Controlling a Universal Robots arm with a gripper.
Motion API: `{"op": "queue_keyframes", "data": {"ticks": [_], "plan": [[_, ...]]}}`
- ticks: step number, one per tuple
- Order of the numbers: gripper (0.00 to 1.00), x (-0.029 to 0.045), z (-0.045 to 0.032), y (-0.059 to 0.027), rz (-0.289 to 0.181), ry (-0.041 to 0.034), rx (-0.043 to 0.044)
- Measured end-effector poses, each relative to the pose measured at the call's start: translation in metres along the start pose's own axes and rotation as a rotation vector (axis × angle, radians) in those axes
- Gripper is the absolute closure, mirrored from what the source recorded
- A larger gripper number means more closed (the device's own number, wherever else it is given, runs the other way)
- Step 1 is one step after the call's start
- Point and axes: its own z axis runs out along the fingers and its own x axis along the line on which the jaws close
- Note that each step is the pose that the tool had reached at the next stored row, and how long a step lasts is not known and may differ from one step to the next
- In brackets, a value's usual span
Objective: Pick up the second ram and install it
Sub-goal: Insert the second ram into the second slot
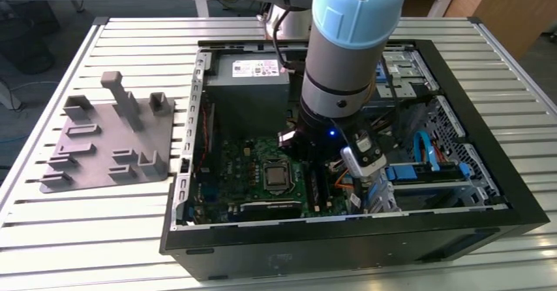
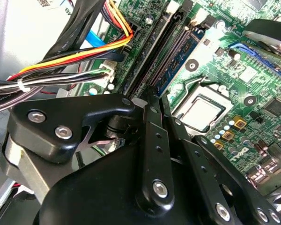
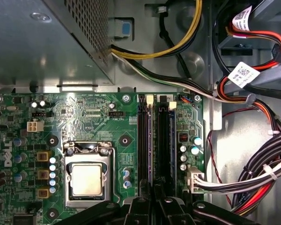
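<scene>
Bluish second ram (image 2: pixel 178 56) sits slotted just beyond the narrowed, empty claw (image 2: pixel 152 101).

"FAN_CPU" printed on motherboard (image 3: pixel 117 119); white cable tags (image 3: pixel 243 73) unreadable.

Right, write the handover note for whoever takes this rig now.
The gripper is low over the black memory slots of the green motherboard, inside the open black computer case; its jaws are nearly shut.
The second ram, a thin dark bluish-green stick, lies along a slot and runs under the gripper.
Done: ram brought to the slots.
Left: full seating not confirmed.
</scene>
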Motion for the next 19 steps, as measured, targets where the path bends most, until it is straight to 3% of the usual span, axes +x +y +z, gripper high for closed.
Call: {"op": "queue_keyframes", "data": {"ticks": [19], "plan": [[0.86, -0.0005, 0.0036, 0.0002, 0.000, 0.0000, 0.0009]]}}
